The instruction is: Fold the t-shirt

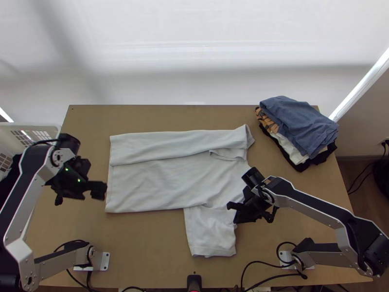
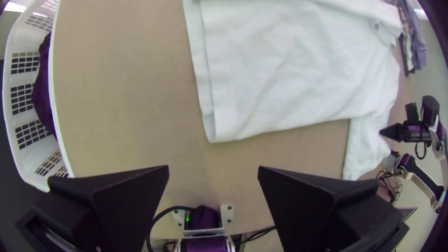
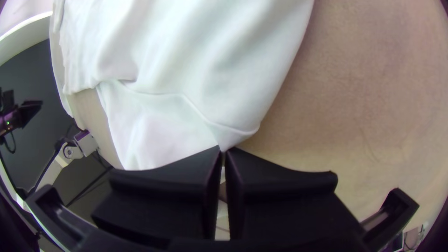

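The white t-shirt [image 1: 160,182] lies mostly flat, its far side folded over in a long strip; one sleeve extends toward the near table edge. Left of the hem, my left gripper [image 1: 79,194] is held apart from the cloth. In the left wrist view the left gripper [image 2: 213,170] has its fingers wide apart, with the t-shirt [image 2: 298,70] beyond them. My right gripper [image 1: 235,214] is at the right edge of the extended sleeve. In the right wrist view, the right gripper [image 3: 223,150] is closed on the edge of the t-shirt [image 3: 186,60] near the sleeve seam.
A stack of folded clothes [image 1: 299,127], blue on top, lies at the table's far right. A white basket [image 1: 29,127] with dark cloth stands beside the left edge. Bare table [image 1: 146,243] extends in front of the shirt's body, left of the sleeve.
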Available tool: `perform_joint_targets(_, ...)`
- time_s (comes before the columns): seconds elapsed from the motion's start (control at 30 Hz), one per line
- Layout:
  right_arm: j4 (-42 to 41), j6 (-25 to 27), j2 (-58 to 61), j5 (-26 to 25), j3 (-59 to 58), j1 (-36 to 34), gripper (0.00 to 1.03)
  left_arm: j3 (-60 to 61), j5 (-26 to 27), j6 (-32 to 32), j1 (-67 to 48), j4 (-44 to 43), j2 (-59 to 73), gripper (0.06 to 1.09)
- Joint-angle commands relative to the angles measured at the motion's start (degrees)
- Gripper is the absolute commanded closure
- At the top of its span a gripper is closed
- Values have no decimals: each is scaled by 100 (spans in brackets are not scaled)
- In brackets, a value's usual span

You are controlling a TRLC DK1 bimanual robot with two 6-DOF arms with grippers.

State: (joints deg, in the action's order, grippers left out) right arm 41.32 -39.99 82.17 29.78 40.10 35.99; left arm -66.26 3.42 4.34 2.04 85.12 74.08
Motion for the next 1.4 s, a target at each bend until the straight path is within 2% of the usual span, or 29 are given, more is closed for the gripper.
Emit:
perform_joint_targets(0.0, -10, 52, -52, 1, -63, 49, 100, 377, -184, 260, -266, 251, 177, 15)
perform_joint_targets(0.1, -10, 52, -96, 1, -37, 49, 100, 588, -193, 313, -398, 92, 256, 15)
perform_joint_targets(0.3, 34, 35, -131, 1, 77, 49, 100, 913, -184, 304, -292, -883, 968, 15)
perform_joint_targets(0.53, 87, 8, -254, 1, 112, 49, 100, 1054, -184, 340, -257, -1296, 1451, 16)
perform_joint_targets(0.77, 148, 35, -263, 1, 139, 22, 100, 1124, -166, 313, -380, -1261, 1398, 34)
perform_joint_targets(0.93, 148, 0, -263, 1, 218, 14, 100, 1238, -157, 322, -547, -1279, 1389, 35)
perform_joint_targets(0.97, 157, 0, -272, 1, 235, 5, 100, 1256, -131, 322, -565, -1270, 1398, 38)
perform_joint_targets(1.03, 157, 0, -289, 1, 244, -13, 100, 1282, -122, 278, -609, -1340, 1398, 64)
perform_joint_targets(1.07, 157, 0, -307, 1, 235, -22, 100, 1291, -114, 217, -609, -1490, 1398, 72)
perform_joint_targets(1.3, 157, 17, -439, 1, 271, -136, 100, 1476, -114, 181, -661, -1903, 1469, 73)
perform_joint_targets(1.33, 157, 17, -456, -7, 288, -153, 100, 1484, -114, 173, -670, -1903, 1469, 75)
perform_joint_targets(1.37, 166, 26, -483, -7, 323, -171, 100, 1519, -114, 181, -688, -1912, 1442, 87)
